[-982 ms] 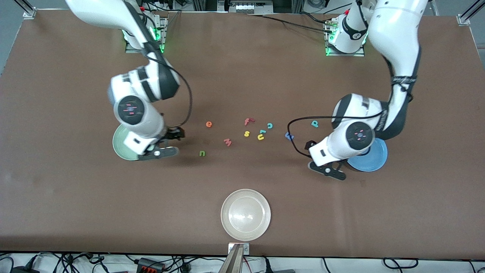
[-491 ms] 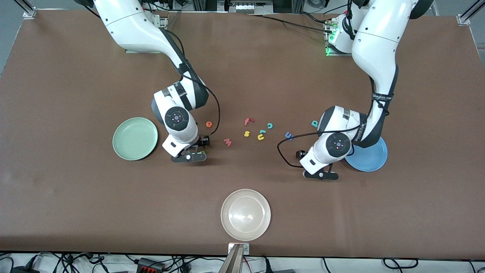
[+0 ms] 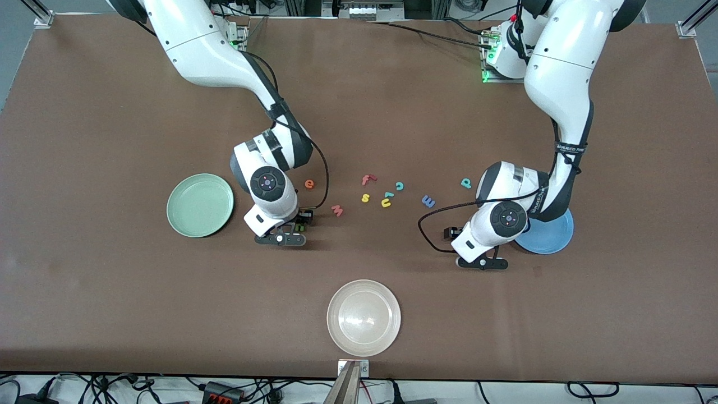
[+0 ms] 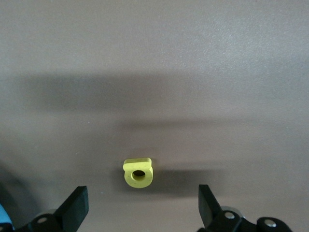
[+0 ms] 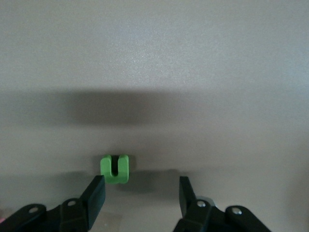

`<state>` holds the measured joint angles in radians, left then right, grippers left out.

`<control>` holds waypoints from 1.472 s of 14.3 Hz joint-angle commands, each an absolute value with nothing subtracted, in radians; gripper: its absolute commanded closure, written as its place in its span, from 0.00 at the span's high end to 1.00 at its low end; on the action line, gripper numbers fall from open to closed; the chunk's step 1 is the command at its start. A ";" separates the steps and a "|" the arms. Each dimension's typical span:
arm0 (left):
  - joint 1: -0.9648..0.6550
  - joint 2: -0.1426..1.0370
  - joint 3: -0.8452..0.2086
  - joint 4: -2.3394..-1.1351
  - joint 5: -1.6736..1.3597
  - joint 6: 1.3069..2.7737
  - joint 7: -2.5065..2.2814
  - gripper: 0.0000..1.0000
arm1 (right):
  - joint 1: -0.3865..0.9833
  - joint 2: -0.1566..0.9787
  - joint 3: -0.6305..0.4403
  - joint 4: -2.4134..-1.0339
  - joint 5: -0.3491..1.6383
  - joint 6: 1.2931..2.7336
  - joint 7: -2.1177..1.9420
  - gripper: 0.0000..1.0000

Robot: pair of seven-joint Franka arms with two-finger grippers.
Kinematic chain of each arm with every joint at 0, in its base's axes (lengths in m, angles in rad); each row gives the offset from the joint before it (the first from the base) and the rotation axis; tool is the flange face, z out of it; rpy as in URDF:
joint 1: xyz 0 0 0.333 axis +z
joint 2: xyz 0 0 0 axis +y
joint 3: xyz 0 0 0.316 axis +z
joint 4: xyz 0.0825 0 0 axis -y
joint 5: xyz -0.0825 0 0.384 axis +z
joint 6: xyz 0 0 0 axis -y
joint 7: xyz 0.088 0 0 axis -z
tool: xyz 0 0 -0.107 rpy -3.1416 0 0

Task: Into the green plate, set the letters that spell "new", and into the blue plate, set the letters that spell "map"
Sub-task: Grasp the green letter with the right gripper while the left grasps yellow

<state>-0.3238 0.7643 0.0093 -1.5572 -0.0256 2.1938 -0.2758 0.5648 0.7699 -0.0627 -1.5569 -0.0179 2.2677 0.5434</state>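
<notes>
A: Anything sorted yet?

B: No. The green plate (image 3: 200, 205) and blue plate (image 3: 547, 234) hold no letters. The right end effector (image 5: 140, 195), half-open, straddles the green "n" (image 5: 115, 169); the left end effector (image 4: 141, 205), wide open, frames a yellow letter (image 4: 138, 173).

A: Any writing?

B: Only unreadable print on the left arm's strap.

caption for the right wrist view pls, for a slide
Right gripper, fingers open, low over the brown table with the green "n" lying just ahead of its fingertips.
</notes>
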 commanded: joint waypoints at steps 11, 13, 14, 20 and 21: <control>-0.314 0.805 0.003 -1.536 0.064 2.261 -0.302 0.63 | 0.577 0.822 -0.069 -1.493 0.055 2.292 0.540 0.59; -0.314 0.810 0.000 -1.539 0.061 2.261 -0.304 0.47 | 0.578 0.825 -0.069 -1.491 0.055 2.293 0.540 0.54; -0.313 0.811 -0.002 -1.539 0.060 2.261 -0.305 0.42 | 0.578 0.825 -0.069 -1.491 0.055 2.298 0.538 0.52; -0.313 0.808 -0.003 -1.542 0.057 2.260 -0.302 0.09 | 0.578 0.825 -0.068 -1.493 0.055 2.298 0.538 0.20; -0.313 0.805 -0.003 -1.540 0.057 2.257 -0.299 0.09 | 0.578 0.825 -0.069 -1.493 0.057 2.298 0.537 0.18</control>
<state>-0.3159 0.7909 0.0011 -1.5528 0.0443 2.2575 -0.2901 0.5705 0.8103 -0.0626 -1.5150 0.0390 2.2973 0.5443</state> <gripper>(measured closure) 0.722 0.740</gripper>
